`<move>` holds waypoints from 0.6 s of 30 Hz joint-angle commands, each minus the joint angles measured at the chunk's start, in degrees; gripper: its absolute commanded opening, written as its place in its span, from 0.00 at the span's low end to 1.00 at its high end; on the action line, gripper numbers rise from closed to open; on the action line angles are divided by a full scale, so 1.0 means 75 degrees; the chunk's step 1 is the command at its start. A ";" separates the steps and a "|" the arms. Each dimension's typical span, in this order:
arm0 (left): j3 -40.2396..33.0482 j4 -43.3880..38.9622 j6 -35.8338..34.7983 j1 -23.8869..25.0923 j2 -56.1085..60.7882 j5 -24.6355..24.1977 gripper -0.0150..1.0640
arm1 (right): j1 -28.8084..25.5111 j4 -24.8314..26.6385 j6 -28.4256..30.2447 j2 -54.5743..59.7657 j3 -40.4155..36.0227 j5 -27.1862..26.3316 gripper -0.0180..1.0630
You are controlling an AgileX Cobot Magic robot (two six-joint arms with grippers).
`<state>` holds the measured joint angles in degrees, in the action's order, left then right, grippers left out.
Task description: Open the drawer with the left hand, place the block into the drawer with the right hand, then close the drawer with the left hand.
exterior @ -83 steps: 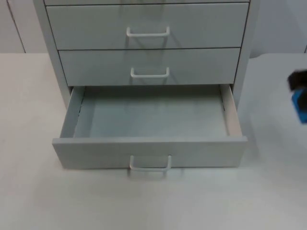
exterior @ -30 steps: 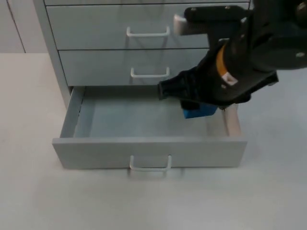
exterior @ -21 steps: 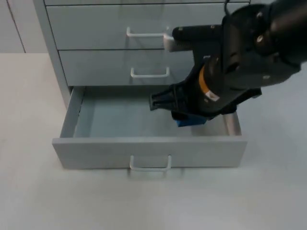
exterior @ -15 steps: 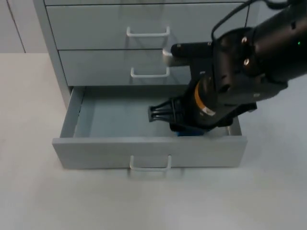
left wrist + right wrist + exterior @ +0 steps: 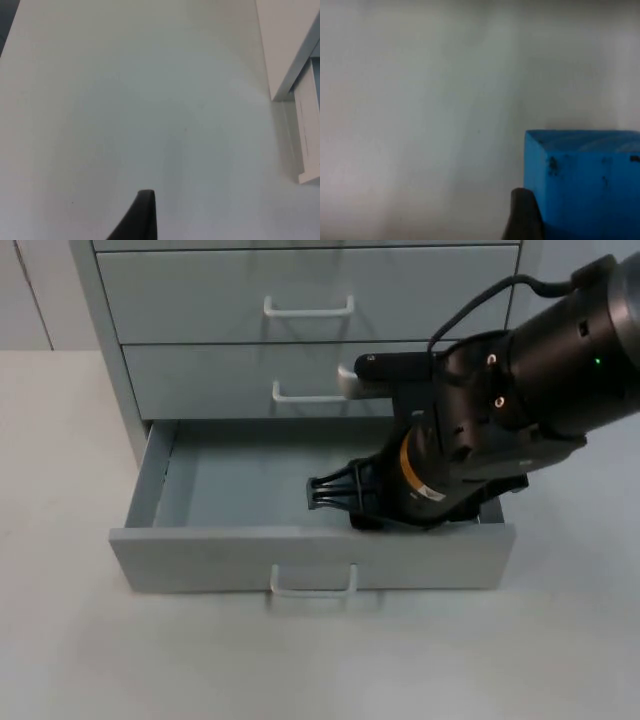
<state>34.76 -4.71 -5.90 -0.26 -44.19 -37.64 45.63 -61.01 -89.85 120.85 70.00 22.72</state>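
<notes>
The grey cabinet's bottom drawer [image 5: 310, 558] stands pulled open, its floor [image 5: 240, 485] bare on the left side. My right arm [image 5: 480, 430] reaches down into the drawer's right half and covers the block in the top view. In the right wrist view the blue block [image 5: 585, 180] sits against a black fingertip [image 5: 522, 215], close over the drawer's pale floor [image 5: 420, 100]; my right gripper [image 5: 580, 225] is opening to let go of it. My left gripper [image 5: 145, 220] waits above the bare table, left of the cabinet [image 5: 285, 45].
Two shut drawers with white handles [image 5: 310, 308] [image 5: 312, 395] rise behind the open one. The open drawer's handle [image 5: 312, 585] faces the table's front. White table top [image 5: 60, 440] lies on both sides of the cabinet and in front of it.
The right arm came in from the right carrying the blue block, moved over the open drawer and sank into it. The block is now hidden under the arm in the top view.
</notes>
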 commanded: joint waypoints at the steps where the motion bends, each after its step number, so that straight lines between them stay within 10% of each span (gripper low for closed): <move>1: -0.0035 0.0085 0.0015 0.0035 0.0050 0.0086 0.94 | 0.0018 -0.0051 0.0017 -0.0018 0.0052 -0.0008 0.61; 10: -0.0035 0.0101 0.0015 0.0035 0.0050 0.0086 0.94 | 0.0034 0.0012 0.0261 -0.0672 0.0052 0.0007 0.69; 18: -0.0035 0.0101 0.0015 0.0035 0.0050 0.0086 0.94 | 0.0051 0.2463 0.2603 -0.1906 0.0052 0.0569 0.69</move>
<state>34.76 -4.71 -5.81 -0.26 -44.19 -37.64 45.63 -49.35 -76.88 109.33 70.00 23.82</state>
